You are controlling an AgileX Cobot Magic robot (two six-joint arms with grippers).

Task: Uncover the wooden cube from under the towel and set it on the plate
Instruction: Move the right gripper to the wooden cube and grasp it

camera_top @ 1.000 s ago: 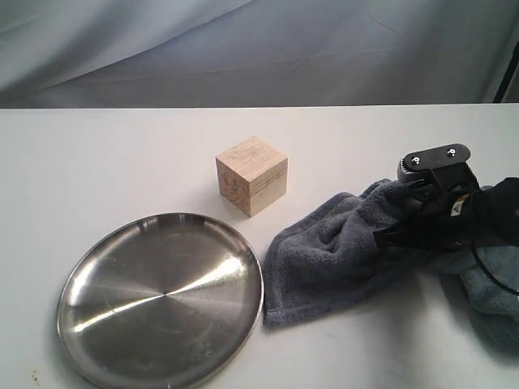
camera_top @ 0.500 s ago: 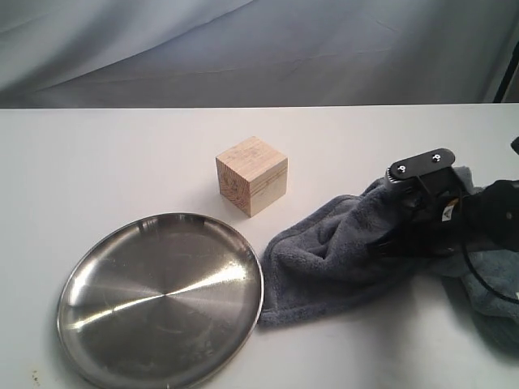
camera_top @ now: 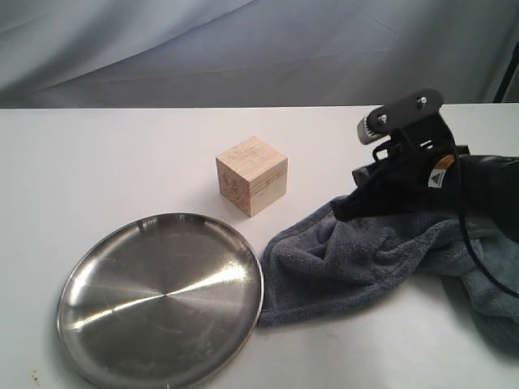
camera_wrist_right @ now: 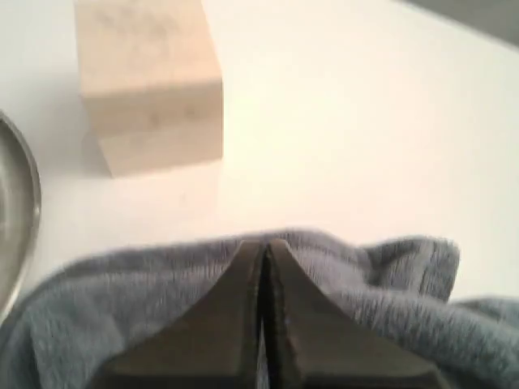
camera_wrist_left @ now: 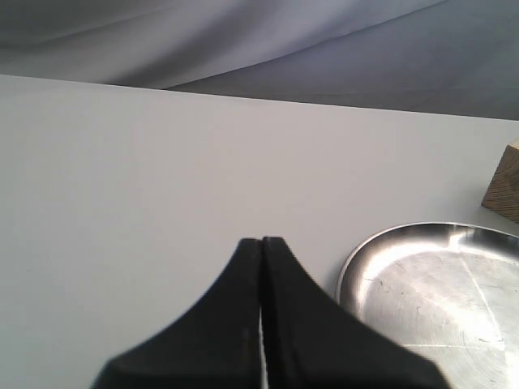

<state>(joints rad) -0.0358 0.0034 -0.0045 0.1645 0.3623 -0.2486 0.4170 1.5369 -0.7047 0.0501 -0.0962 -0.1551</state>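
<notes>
The wooden cube (camera_top: 252, 175), light tan with grain rings showing, is sitting uncovered on the bench (camera_top: 97, 162) at centre frame, near the shiny plate (camera_top: 162, 300) at lower left. The rumpled towel (camera_top: 349, 259) is lying to its right, leaving it clear for grasping, while the right pincer (camera_wrist_right: 263, 251) is hovering just above the towel, tips pressed together.

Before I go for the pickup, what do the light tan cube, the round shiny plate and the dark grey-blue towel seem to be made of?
Light tan cube: bare, matte wood; grain lines and growth rings show.
Round shiny plate: polished metal, likely stainless steel; bright glare streaks, fine scratches.
Dark grey-blue towel: plush terry-like fabric; fuzzy pile, soft folds.
</notes>
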